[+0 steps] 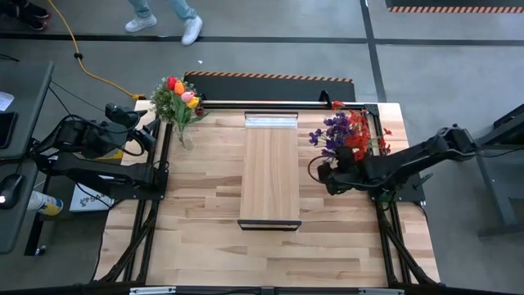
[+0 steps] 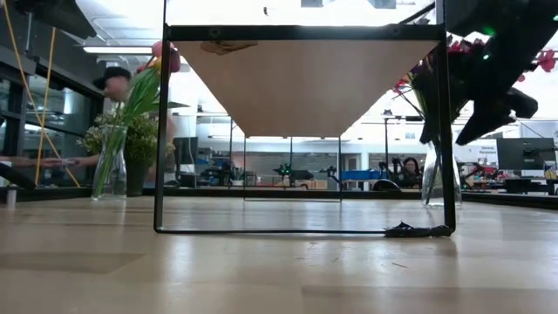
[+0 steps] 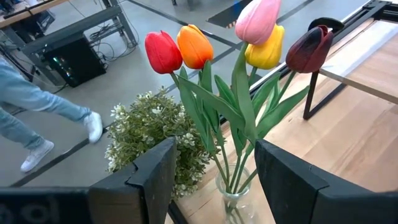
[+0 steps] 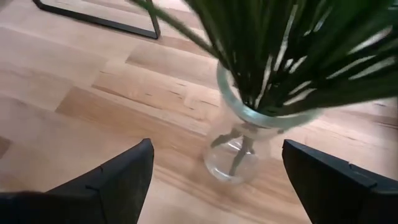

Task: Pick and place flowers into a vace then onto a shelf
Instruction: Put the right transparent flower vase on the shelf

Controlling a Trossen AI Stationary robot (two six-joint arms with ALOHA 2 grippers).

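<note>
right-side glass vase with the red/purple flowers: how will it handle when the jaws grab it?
The glass vase looks smooth, so probably slippery. Its neck is narrower than its rounded base, and the tall red and purple flowers spread wide above it: likely top-heavy, apt to tip. Being glass, it's likely fragile. The right gripper, jaws open, faces it.

We find no text, label, brand, number or sign that can be read in any of the four views, except the word "General" on a white sign in the background of the low view. Near the left arm's base, beside the desk [image 1: 270,246], a pale box [image 1: 90,199] carries dark marks, but we cannot make them out as letters or figures.
</note>
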